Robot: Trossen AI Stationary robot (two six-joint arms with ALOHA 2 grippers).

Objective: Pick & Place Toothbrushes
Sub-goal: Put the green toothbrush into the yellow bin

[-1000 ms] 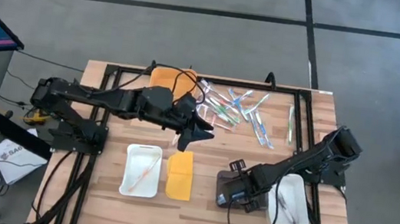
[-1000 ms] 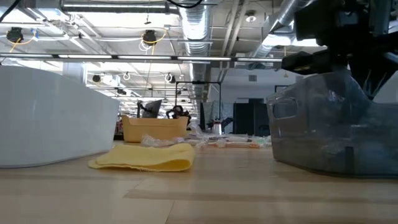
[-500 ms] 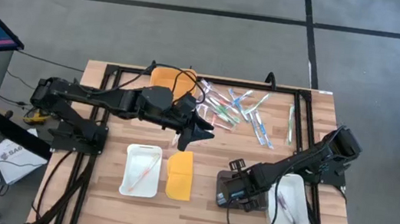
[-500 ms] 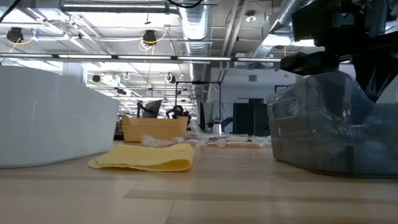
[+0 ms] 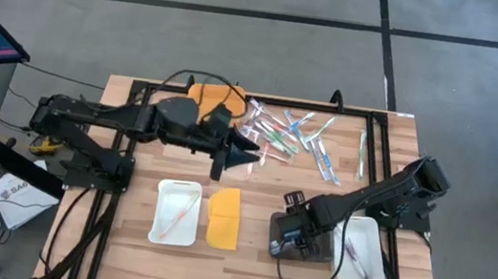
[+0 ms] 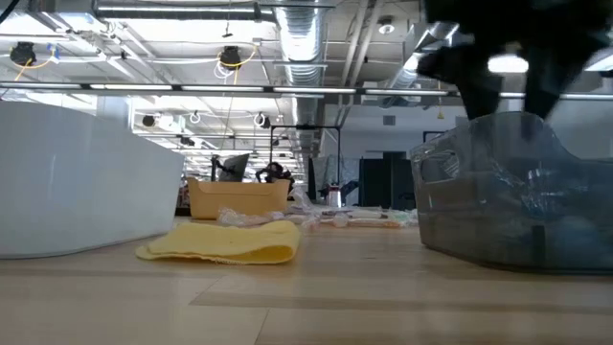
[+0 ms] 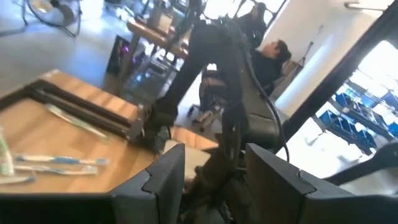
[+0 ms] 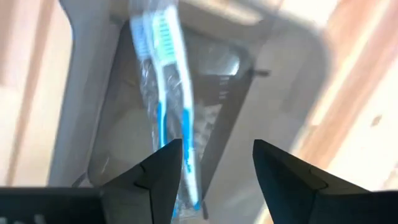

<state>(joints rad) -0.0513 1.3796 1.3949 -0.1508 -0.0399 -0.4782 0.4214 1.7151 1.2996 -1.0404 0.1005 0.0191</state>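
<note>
A loose pile of wrapped toothbrushes (image 5: 293,138) lies near the far edge of the wooden table (image 5: 242,264), toward its middle, with one more toothbrush lying alone nearer the far right corner. A blue-and-white toothbrush (image 8: 166,106) in a clear wrapper lies inside the dark see-through tray (image 5: 361,253), toward the table's front, right of centre. The right gripper (image 8: 211,171) hangs just above it with its fingers spread and nothing between them. The brush looks to be resting on the tray floor, apart from both fingers.

A white tray (image 5: 177,212) sits toward the front left with at least one pinkish brush inside. A folded yellow-orange cloth (image 5: 224,217) lies just beside it on its right. An orange container (image 5: 208,96) stands at the far edge, left of the pile.

The left gripper (image 5: 245,153) hovers at the left side of the pile, fingers parted and empty.

Likely risks: the wrapper could cling to a right finger as the arm lifts, dragging the brush back out of the tray. The brushes in the pile overlap and touch, so closing the left fingers there might catch two at once or scatter neighbours toward the table's far edge. The crinkly wrappers may slip in a shallow pinch.
</note>
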